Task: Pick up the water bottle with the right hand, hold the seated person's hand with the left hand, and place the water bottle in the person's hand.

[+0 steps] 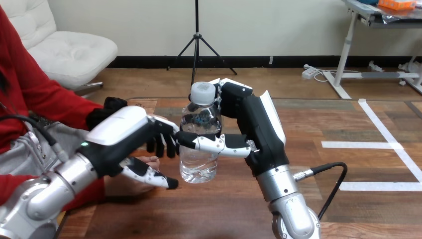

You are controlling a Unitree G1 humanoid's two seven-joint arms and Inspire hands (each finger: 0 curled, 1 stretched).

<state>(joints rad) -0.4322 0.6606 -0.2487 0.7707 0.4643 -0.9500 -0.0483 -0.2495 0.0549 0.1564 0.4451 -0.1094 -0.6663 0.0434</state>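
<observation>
While the right hand [256,127] is clamped on the water bottle [198,167], thumb across its front, the bottle stands upright at the centre of the frame, just beside the left hand [119,129]. The left hand lies over the person's hand [122,188] at lower left; whether it actually grips it I cannot tell. To hand over well, steady that palm first. Then carry the bottle leftward, level over the bench [323,199], and loosen only once it rests in the person's hand.
</observation>
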